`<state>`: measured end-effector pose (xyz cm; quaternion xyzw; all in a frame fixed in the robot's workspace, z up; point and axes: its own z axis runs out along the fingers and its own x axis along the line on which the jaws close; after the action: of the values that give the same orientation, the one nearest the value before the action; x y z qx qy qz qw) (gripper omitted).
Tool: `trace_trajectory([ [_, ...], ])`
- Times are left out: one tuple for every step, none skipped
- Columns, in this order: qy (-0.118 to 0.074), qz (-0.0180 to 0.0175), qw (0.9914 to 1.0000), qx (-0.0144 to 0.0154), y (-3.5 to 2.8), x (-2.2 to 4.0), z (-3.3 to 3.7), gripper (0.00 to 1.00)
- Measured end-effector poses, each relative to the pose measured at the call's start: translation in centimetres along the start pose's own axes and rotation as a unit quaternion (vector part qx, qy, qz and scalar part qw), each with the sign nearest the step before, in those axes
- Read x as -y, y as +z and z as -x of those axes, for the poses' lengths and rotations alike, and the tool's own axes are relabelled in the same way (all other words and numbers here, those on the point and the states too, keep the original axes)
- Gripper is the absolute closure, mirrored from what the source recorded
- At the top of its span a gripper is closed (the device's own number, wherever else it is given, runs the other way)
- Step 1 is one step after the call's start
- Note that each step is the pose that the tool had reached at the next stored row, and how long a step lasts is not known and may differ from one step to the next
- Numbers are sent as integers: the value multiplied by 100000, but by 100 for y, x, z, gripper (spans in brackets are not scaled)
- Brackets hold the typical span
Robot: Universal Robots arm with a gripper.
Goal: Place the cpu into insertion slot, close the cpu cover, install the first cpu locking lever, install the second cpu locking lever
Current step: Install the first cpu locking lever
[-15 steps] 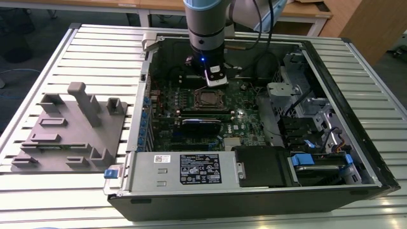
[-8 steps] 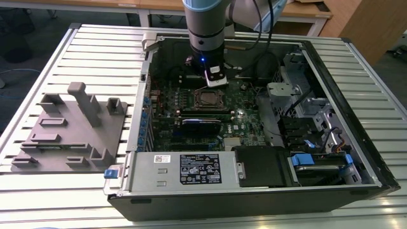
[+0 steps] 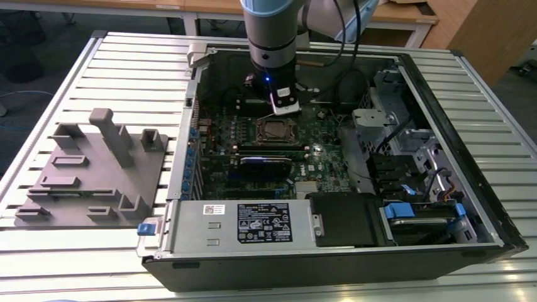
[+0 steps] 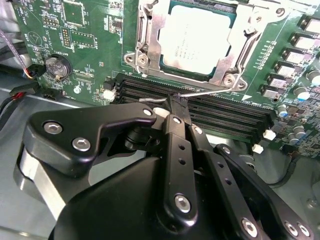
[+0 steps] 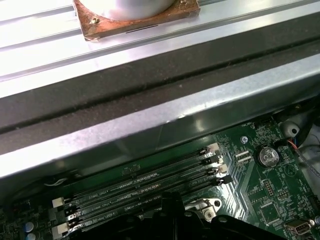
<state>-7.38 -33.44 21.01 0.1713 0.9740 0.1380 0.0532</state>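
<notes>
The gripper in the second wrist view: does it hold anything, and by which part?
Yes, it seems so: the gripper is closed on the thin metal lever, near the lever's bent free end.

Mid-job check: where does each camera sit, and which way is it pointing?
Exterior view: high over the table, looking down into the open computer case; the arm hangs over the cpu.
Second wrist view: on the wrist, looking along the gripper at the cpu and cpu cover.
First wrist view: on the wrist, looking across the memory slots to the case wall; the gripper's black edge shows.
Both wrist views share the memory slots and coin battery.
</notes>
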Motion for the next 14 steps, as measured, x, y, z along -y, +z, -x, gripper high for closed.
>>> trace_trajectory([
  [-47,72,100000,206,4,1,0,90],
  [-112,162,99999,459,9,2,-1,90],
  [-175,257,99997,720,15,4,-1,90],
  [-232,346,99995,946,22,6,-1,90],
  [-282,409,99992,1125,26,8,-2,90],
  [-315,440,99991,1227,29,8,-2,90],
  [-339,458,99990,1308,30,9,-2,90],
  [-362,468,99989,1392,32,9,-2,90],
  [-377,480,99988,1448,32,9,-2,90],
  [-394,506,99986,1514,34,10,-2,90],
  [-420,538,99984,1631,37,11,-3,90],
  [-457,561,99982,1763,40,12,-3,90],
  [-505,588,99979,1913,43,12,-3,90],
  [-546,610,99976,2056,46,13,-3,90],
])
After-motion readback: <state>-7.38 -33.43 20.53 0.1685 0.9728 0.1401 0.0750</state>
